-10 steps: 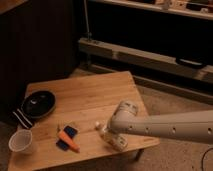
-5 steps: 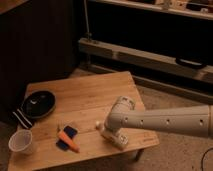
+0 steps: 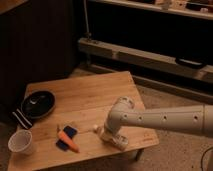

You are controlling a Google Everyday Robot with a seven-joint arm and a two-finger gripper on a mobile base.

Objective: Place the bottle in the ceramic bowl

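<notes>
Watching remotely, I saw the gripper had sunk onto the bottle at lower centre of the tabletop; how its jaws stood, I could not tell. The ceramic bowl sat well apart at left, so the lift and carry remained.

Your ceramic bowl sits back left on the surface, cup before it, carrot right of the cup; gripper right of the carrot, apparently over the bottle.
</notes>
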